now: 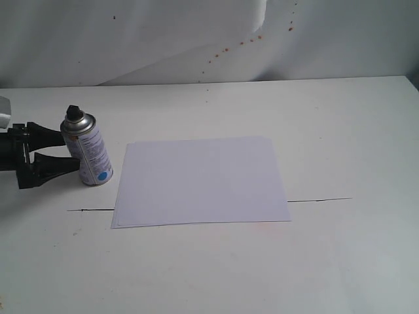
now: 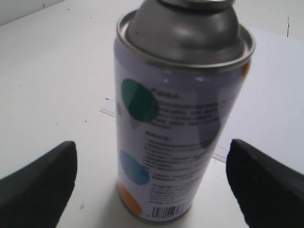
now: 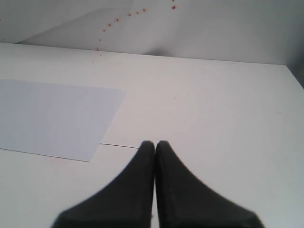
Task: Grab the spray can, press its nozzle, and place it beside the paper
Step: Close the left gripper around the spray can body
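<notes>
The spray can (image 1: 91, 152) stands upright on the table, just left of the paper (image 1: 203, 180). Its black nozzle (image 1: 74, 112) caps the silver dome. My left gripper (image 1: 68, 151) comes in low from the left edge and is open, its black fingers (image 1: 46, 136) reaching the can's left side. In the left wrist view the can (image 2: 175, 123) fills the middle, with the left gripper (image 2: 149, 154) spread wide to either side and a gap showing at each fingertip; the nozzle is cut off. The right gripper (image 3: 155, 143) is shut and empty, above bare table beside the paper's corner (image 3: 52, 114).
The white table (image 1: 327, 261) has a thin dark seam (image 1: 321, 199) running under the paper. A white backdrop (image 1: 163, 33) with small rust-coloured spots rises behind the far edge. The right arm is outside the exterior view.
</notes>
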Controlling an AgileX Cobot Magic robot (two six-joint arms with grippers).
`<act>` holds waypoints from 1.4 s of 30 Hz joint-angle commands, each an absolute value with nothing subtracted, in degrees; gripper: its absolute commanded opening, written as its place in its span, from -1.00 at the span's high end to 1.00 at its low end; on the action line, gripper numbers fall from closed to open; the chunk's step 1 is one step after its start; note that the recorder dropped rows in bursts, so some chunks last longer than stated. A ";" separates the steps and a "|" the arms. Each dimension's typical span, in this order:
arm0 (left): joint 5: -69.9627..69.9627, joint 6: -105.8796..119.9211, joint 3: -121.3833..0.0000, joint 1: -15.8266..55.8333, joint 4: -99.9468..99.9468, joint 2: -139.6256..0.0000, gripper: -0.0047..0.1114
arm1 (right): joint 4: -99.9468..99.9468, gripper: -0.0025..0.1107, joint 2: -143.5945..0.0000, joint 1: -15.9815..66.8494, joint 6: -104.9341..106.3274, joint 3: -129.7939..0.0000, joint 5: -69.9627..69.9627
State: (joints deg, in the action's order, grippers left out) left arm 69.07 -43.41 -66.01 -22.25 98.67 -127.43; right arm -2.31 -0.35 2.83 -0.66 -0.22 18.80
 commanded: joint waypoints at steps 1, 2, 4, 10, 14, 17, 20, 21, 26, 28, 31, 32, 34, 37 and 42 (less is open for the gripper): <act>69.96 -42.74 -66.30 -22.39 97.20 -127.62 -0.46 | -2.28 0.96 0.00 2.84 -0.52 0.00 18.52; 69.96 -42.60 -66.30 -22.25 96.59 -127.62 -0.46 | -2.28 0.96 0.00 2.84 -0.52 0.00 18.52; 69.96 -41.98 -66.30 -21.85 96.47 -127.62 -0.46 | -2.28 0.96 0.00 2.84 -0.52 0.00 18.52; 69.96 -41.61 -66.30 -20.92 96.47 -128.97 -0.46 | -2.28 0.96 0.00 2.84 -0.52 0.00 18.52; 69.96 -41.36 -66.30 -19.72 95.95 -129.23 -0.46 | -2.28 0.96 0.00 2.84 -0.52 0.00 18.52; 69.96 -41.36 -66.30 -19.00 95.95 -129.38 -0.46 | -2.28 0.96 0.00 2.84 -0.52 0.00 18.52; 69.96 -40.34 -66.30 -18.38 95.53 -129.38 -0.46 | -2.28 0.96 0.00 2.84 -0.52 0.00 18.52; 69.96 -40.34 -66.30 -18.39 95.29 -129.38 -0.46 | -2.28 0.96 0.00 2.84 -0.52 0.00 18.52; 69.96 -40.24 -66.30 -17.38 94.18 -129.38 -0.46 | -2.28 0.96 0.00 2.84 -0.52 0.00 18.52; 69.96 -40.24 -66.30 -17.10 92.98 -129.38 -0.46 | -2.28 0.96 0.00 2.84 -0.52 0.00 18.52; 69.96 -40.24 -66.30 -16.72 91.55 -129.38 -0.46 | -2.28 0.96 0.00 2.84 -0.52 0.00 18.52; 69.96 -40.24 -66.30 -16.45 91.54 -129.38 -0.46 | -2.28 0.96 0.00 2.84 -0.52 0.00 18.52; 69.96 -40.24 -66.30 -16.43 91.79 -129.38 -0.46 | -2.28 0.96 0.00 2.84 -0.52 0.00 18.52; 69.96 -40.24 -66.30 -16.43 91.79 -129.38 -0.46 | -2.28 0.96 0.00 2.84 -0.52 0.00 18.52; 69.96 -40.24 -66.30 -16.43 92.19 -129.38 -0.46 | -2.28 0.96 0.00 2.84 -0.52 0.00 18.52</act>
State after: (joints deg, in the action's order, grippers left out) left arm 69.42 -40.56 -66.05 -16.70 92.63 -129.22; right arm -2.31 -0.35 2.83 -0.66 -0.22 18.80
